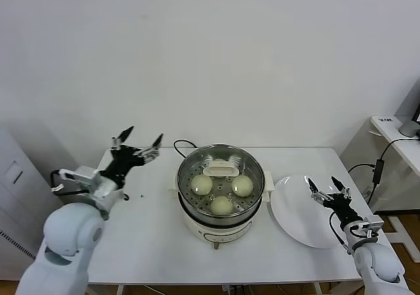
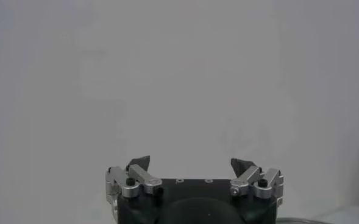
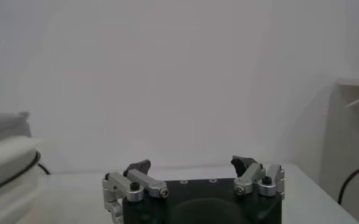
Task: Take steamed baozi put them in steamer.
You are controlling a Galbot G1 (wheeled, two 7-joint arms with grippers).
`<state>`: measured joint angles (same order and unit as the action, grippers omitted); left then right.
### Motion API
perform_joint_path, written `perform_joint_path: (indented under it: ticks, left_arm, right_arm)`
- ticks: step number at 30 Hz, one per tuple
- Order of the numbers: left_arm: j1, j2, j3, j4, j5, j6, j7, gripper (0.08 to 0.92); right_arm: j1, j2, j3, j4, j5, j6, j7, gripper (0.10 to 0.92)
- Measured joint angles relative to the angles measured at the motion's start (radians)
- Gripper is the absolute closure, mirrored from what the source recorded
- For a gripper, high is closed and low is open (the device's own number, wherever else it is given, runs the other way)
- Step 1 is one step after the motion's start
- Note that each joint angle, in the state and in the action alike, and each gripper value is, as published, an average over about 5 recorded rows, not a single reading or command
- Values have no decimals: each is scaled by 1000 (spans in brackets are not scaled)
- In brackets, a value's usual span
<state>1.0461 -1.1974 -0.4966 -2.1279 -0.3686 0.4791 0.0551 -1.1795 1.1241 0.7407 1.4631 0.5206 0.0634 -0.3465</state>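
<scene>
Steel steamer (image 1: 220, 185) at tabletop (image 1: 151, 236) centre holds three baozi (image 1: 222, 204), lid (image 1: 220, 166) on. White plate (image 1: 296, 210) right, bare. Left tool (image 1: 138, 142) raised far-left, right tool (image 1: 325, 189) over plate; both wide open, empty. Judgement: loading looks finished; keep tools clear of steamer between them.

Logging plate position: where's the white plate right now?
Head view: the white plate lies on the table on the robot's right, just beside the steamer, with the open right gripper over its far right edge.
</scene>
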Motion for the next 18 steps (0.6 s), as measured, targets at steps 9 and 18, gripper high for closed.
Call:
perform_joint_path:
  ticks: [9,18]
  left_arm:
    - [45,24,-61,154,-23,-80,-11,177]
    - [72,18,-66,306,19,-172,-15,177]
  right_arm:
    - [3,-6,0,17,2,-19,6,203]
    - [-2,-6,9,34,-2,-38,6,203]
